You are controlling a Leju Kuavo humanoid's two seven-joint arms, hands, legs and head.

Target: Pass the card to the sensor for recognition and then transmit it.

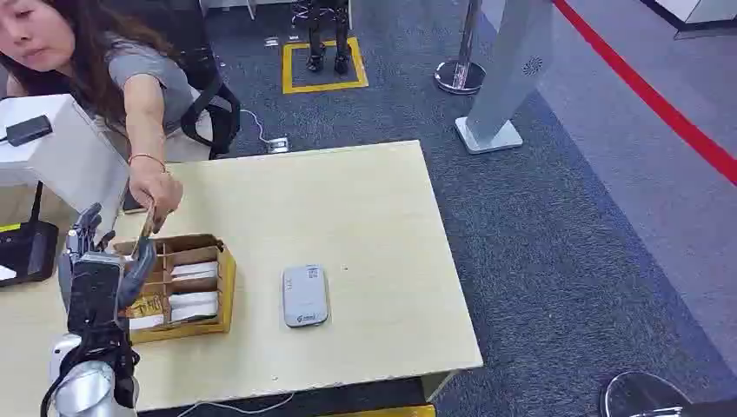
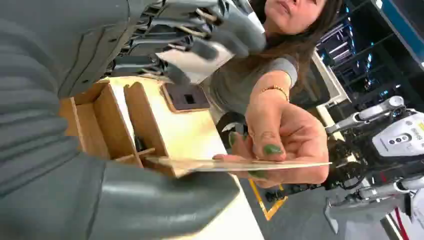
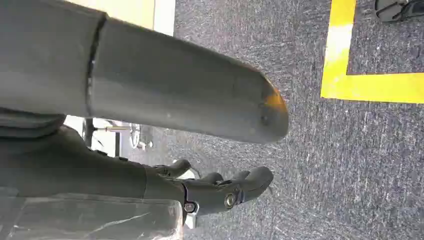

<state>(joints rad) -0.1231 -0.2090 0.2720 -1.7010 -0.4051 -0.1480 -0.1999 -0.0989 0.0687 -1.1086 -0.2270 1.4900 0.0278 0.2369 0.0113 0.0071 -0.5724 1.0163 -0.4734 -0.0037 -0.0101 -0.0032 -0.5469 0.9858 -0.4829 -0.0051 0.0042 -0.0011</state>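
Observation:
A person's hand [image 1: 158, 195] holds a thin tan card [image 1: 148, 222] by one end, above the far side of a cardboard box [image 1: 205, 323]. My left hand [image 1: 97, 265] is raised beside the box with its fingers spread, just short of the card. In the left wrist view the card [image 2: 240, 164] lies edge-on just above my thumb [image 2: 150, 200], still pinched by the person's hand [image 2: 285, 140]; my fingers [image 2: 200, 30] stand well apart from it. The white-grey sensor [image 1: 304, 295] lies flat on the table, right of the box. My right hand [image 3: 220, 192] hangs over the carpet, holding nothing.
The box's compartments hold several cards. The pale wooden table [image 1: 348, 208] has its right edge beyond the sensor. A black router [image 1: 26, 252] and a white box [image 1: 61, 148] stand at the left. The person sits behind the table's far left corner.

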